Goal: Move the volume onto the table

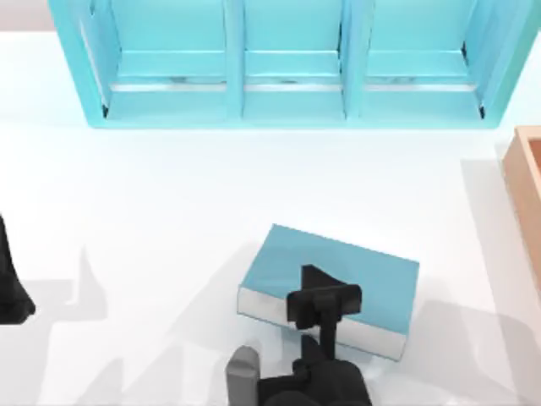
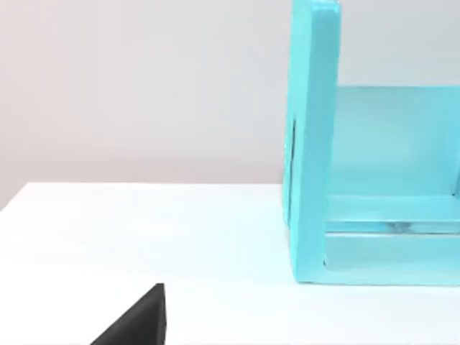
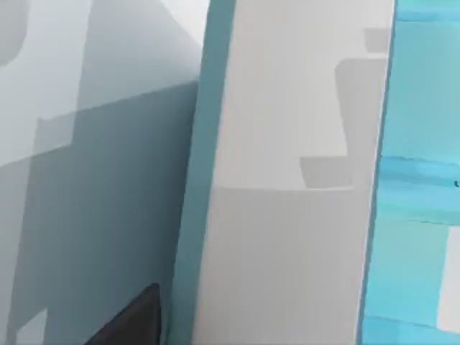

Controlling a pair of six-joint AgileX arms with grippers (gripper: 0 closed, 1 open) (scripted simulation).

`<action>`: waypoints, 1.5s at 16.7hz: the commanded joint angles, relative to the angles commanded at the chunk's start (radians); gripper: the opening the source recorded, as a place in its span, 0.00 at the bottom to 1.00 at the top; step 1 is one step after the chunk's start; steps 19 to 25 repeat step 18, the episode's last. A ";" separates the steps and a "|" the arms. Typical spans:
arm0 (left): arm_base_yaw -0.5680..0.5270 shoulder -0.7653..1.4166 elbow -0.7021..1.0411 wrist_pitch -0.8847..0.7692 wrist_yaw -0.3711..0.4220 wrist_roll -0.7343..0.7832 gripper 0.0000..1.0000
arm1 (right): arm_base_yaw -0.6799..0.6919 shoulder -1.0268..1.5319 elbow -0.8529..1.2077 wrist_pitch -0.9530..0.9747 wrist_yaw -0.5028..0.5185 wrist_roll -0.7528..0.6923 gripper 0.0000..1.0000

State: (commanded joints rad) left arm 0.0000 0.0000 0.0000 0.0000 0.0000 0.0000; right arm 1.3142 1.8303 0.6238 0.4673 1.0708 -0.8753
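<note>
1. My left gripper (image 1: 13, 288) is parked at the far left edge of the table (image 1: 152, 194), well apart from the work. I cannot tell whether it is open or closed.
2. The teal-blue shelf unit (image 1: 287, 93) stands along the far side of the table. Its visible compartments hold no book.
3. The volume (image 1: 372, 271) is held level above the table, right of centre and near the front edge, well clear of the shelf unit. Teal cover faces up; the white-grey page edge faces the front.
4. My right gripper (image 1: 325, 298) sits over the volume's near edge. The right wrist view shows the page edge (image 3: 287, 180) close up, between the teal covers. The jaws clamp the volume.
5. An orange-brown wooden box (image 1: 528, 182) sits at the right edge of the table.
6. Status, by judgement: the transfer is not yet complete, since the volume is still held above the table. Remaining: lower the volume onto the table, release it, then retract the right arm.
</note>
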 joint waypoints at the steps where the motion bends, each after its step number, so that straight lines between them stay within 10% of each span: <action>1: 0.000 0.000 0.000 0.000 0.000 0.000 1.00 | 0.034 0.008 0.016 -0.073 0.016 0.062 1.00; 13: 0.000 0.000 0.000 0.000 0.000 0.000 1.00 | 0.387 -0.002 0.200 -1.141 0.209 0.982 1.00; 25: 0.000 0.000 0.000 0.000 0.000 0.000 1.00 | 0.421 -0.020 0.218 -1.243 0.228 1.081 1.00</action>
